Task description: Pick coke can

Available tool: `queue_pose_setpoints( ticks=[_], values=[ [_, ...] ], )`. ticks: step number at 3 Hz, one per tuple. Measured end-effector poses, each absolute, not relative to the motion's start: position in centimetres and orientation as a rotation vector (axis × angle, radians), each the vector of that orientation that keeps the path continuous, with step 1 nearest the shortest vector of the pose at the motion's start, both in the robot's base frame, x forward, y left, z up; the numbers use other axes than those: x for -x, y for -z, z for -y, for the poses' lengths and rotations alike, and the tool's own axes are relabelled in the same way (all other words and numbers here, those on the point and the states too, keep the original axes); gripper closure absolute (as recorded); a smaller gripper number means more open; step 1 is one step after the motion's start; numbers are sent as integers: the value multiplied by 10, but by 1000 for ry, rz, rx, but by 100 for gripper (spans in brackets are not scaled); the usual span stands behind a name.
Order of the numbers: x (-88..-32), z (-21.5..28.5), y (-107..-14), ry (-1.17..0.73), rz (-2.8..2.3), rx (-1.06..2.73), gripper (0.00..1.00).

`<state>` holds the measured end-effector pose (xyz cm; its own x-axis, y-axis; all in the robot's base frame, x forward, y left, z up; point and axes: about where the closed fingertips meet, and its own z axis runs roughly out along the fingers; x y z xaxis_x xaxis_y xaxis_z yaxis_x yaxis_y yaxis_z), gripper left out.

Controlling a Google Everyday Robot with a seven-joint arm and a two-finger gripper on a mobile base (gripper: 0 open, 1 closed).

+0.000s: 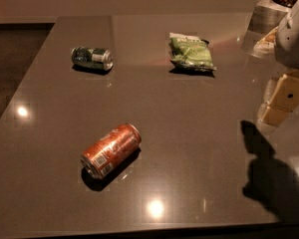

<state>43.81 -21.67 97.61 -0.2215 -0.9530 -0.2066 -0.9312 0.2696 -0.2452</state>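
View: camera view, the only one.
Gripper: we list the white-bodied gripper with cream-coloured ends (278, 105) at the right edge of the view, above the dark grey glossy table (199, 148).
Gripper state: it is fully open; we see nothing in its hold.
Task's thing: the orange-red coke can with white lettering and silver ends (111, 150), lying on its side on the table, in the near left part.
Bearing: from the gripper the coke can lies well apart, leftward across the view and nearer the front edge.
Long axis: diagonal, with one silver end at near left and the other pointing far right.
Look: a white label patch sits by the near end; we see no dents; we judge that it may roll.
Others: a dark green and silver can (92, 58) and a green crinkled snack bag (191, 53), both farther back and well apart from the coke can.
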Motion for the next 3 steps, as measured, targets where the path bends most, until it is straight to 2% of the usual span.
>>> queue_pose_setpoints(
  ticks=[2, 3],
  values=[
    [-439, 208, -976, 96, -2207, 1743, 0],
    [-439, 183, -972, 74, -2140, 1819, 0]
  ],
)
